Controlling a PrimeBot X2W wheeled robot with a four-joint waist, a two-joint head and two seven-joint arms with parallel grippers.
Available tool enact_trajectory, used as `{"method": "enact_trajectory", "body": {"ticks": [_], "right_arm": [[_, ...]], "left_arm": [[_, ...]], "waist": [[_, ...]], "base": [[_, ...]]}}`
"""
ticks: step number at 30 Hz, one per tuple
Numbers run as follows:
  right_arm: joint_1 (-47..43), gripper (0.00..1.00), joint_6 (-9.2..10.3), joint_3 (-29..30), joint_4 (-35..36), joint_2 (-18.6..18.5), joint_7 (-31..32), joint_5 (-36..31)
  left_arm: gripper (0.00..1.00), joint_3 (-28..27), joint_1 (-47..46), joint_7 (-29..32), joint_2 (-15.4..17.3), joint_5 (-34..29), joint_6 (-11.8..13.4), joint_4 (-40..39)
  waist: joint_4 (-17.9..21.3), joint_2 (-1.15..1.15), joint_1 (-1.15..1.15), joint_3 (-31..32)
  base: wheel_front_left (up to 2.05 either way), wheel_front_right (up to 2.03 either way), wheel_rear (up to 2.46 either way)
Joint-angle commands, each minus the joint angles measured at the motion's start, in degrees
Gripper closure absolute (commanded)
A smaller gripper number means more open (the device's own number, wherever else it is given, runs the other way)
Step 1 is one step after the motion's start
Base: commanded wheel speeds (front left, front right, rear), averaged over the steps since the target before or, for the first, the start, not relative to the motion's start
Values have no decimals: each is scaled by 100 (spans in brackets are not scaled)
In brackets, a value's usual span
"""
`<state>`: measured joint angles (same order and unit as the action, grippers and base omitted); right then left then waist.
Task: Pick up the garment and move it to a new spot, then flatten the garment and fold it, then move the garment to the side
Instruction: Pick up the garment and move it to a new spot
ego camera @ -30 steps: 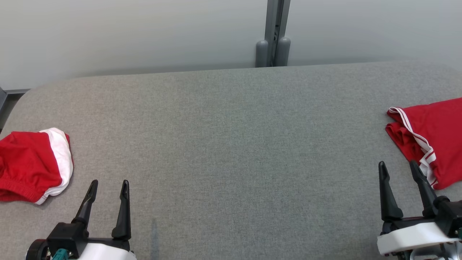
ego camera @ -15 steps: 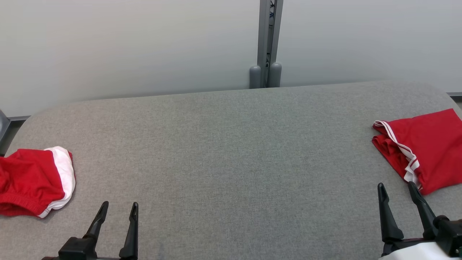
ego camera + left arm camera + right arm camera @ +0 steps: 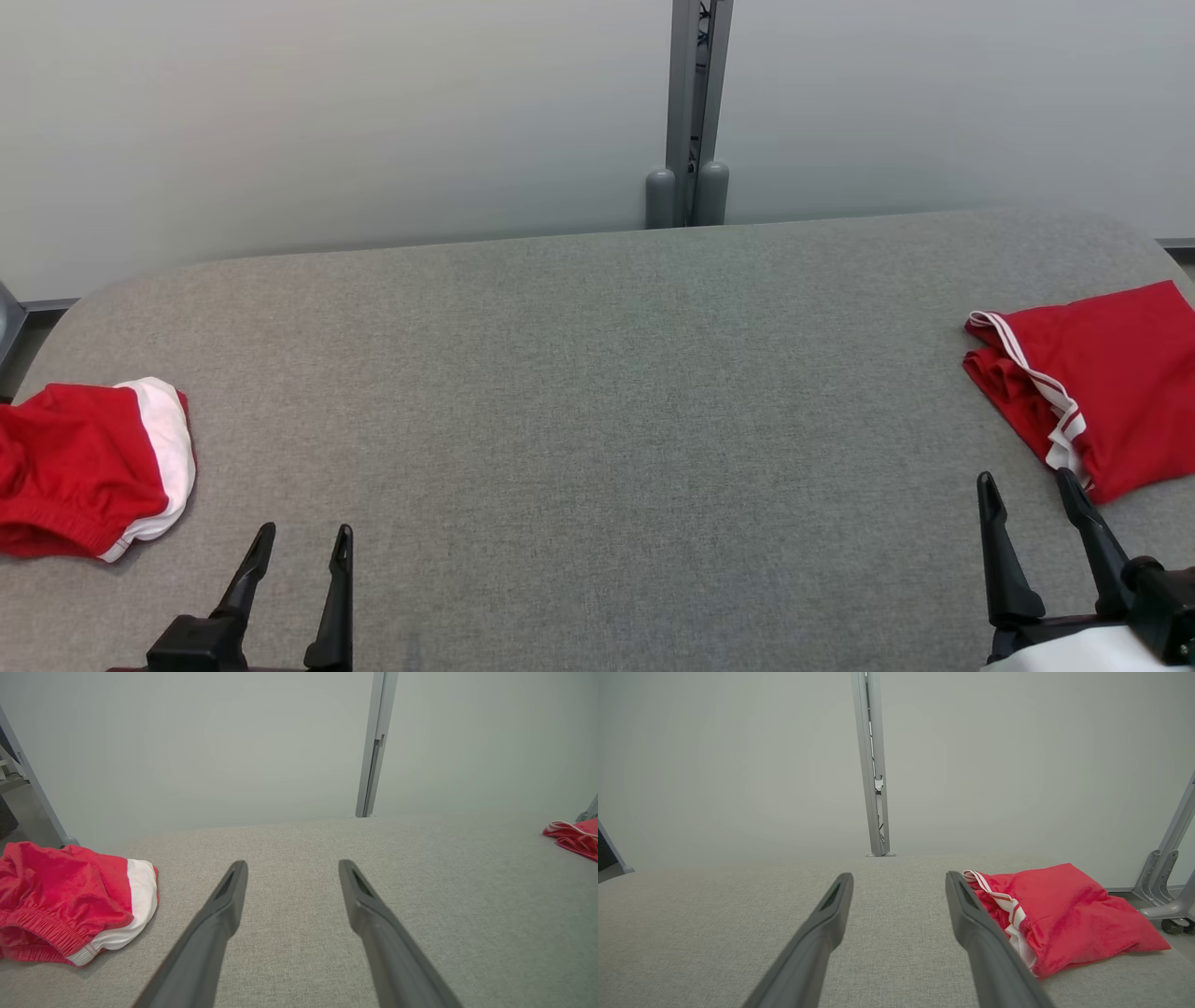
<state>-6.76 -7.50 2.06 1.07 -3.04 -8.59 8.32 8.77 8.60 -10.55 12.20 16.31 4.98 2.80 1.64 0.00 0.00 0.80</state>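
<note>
Your left gripper [image 3: 306, 530] has both fingers spread wide with nothing between them, well above the near side of the grey table [image 3: 597, 392]. Your right gripper [image 3: 1024, 478] is the same: spread, empty, well up at the near right.

There are 2 red garments on the table, well apart, 1 at each end. The crumpled shorts [image 3: 84, 467] with a white band lie bunched close to the table's left end, near the left gripper but not touching it. The folded garment [image 3: 1111, 383] with white stripes lies at the right end, its striped edge beyond and below the right gripper's outer finger.

My read: the folded one looks done and set aside. The crumpled shorts look like the next to pick up, with no step begun on them.

Risks:
- Swing the right arm down and outward and that finger can snag the striped edge and undo the fold.
- Come down on the shorts from the inner side and you can shove them off the left end.
- Pinch just 1 layer and they lift as a twisted lump, hard to flatten.
- Go too low and the fingertips dig into the padded cover
</note>
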Motion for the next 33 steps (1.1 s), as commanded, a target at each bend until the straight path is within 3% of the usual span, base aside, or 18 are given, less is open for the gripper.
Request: {"method": "enact_trajectory", "body": {"ticks": [1, 8, 14, 25, 33], "right_arm": [[-64, 0, 1, 31, 39, -7, 20, -48], [-37, 0, 1, 19, 102, -12, 53, -139], [-55, 0, 0, 41, 213, -25, 105, -222], [-60, 0, 1, -61, 534, -48, 324, -345], [-39, 0, 1, -307, 665, -46, 396, -284]], "left_arm": [[0, 0, 0, -7, 34, 31, 32, -6], [0, 4, -81, -44, 41, 45, 68, 4], [0, 0, -263, -79, 34, 67, 69, 46], [0, -97, -544, -268, -1, 125, 104, 264], [0, -194, -485, -325, 60, 216, 118, 365]], "waist": [[-11, 0, 0, -1], [-82, 0, 0, -53], [-431, 0, 0, -119], [-1735, 0, 0, -134], [-2220, 0, 0, -64]], "base": [[0, 0, 0], [0, 0, 0], [0, 0, 0], [0, 0, 0], [0, 0, 0]]}}
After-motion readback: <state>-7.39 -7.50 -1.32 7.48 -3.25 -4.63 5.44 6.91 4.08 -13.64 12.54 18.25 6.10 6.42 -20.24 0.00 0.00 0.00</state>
